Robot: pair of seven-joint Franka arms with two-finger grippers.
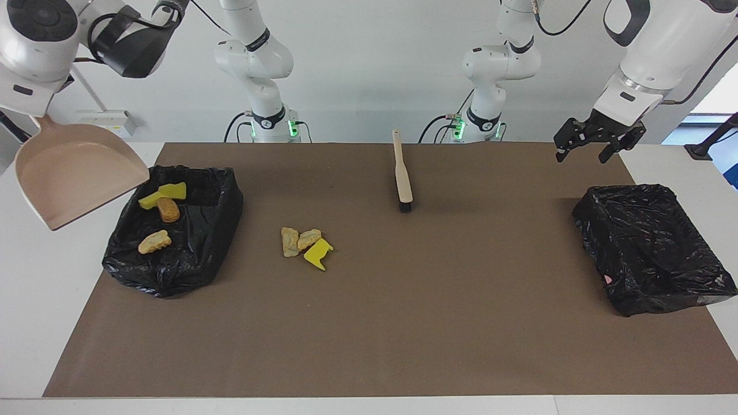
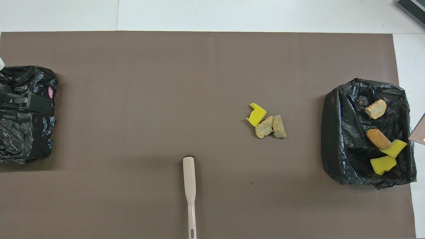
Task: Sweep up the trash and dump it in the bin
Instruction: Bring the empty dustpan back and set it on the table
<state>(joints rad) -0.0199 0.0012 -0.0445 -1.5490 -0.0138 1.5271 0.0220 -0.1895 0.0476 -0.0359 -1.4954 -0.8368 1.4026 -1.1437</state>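
A: Trash [image 1: 161, 199]?
B: Four bits lie in the bin [image 1: 222, 196] at the right arm's end; three more [image 1: 305, 243] sit on the mat [image 1: 403, 323].
A: Fingers?
B: Right gripper's fingers, hidden, are clamped on the dustpan [image 1: 75, 173], raised beside that bin. Left gripper [image 1: 594, 141], fingers spread, holds nothing, above the mat near the other bin [image 1: 651, 248]. The brush [image 1: 402, 173] lies on the mat.

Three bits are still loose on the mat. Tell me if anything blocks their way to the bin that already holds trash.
Nothing visible does: bare mat lies between the loose bits and the bin. The brush lies nearer the robots, off that line.
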